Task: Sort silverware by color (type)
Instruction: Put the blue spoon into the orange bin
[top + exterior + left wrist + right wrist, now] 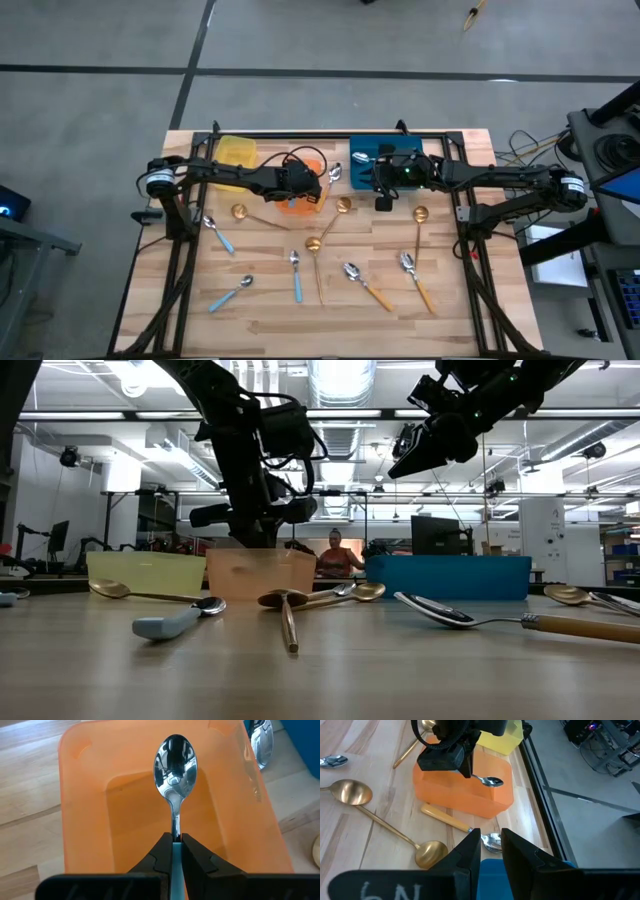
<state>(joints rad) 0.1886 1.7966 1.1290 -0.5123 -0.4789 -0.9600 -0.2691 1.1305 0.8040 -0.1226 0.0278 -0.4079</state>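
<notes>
My left gripper (174, 839) hovers over the orange bin (90, 805), shut on a spoon (175, 762) with a silver bowl and a light-blue handle. From the right wrist view the spoon's bowl (493, 781) sticks out past the left gripper (465, 767) above the bin. My right gripper (491, 845) is open and empty, raised over the near rim of the blue bin (385, 157). An orange-handled spoon (445, 817) lies beside the orange bin (470, 795). Other gold (313, 243), blue-handled (296, 272) and orange-handled (365, 283) spoons lie flat on the table. My left gripper pinches the spoon between its two fingers on the thin neck (175, 826), where the handle meets the bowl. The fingers lie along the handle, coming from the table's left. The spoon is lifted clear and juts out roughly level, bowl foremost, over the orange bin's hollow.
A yellow bin (238, 152) stands left of the orange one at the far edge. Spoons are scattered over the middle and near part of the wooden table (470, 300). A black frame rail (300, 133) runs along the far edge. A person (335, 555) shows far behind the table.
</notes>
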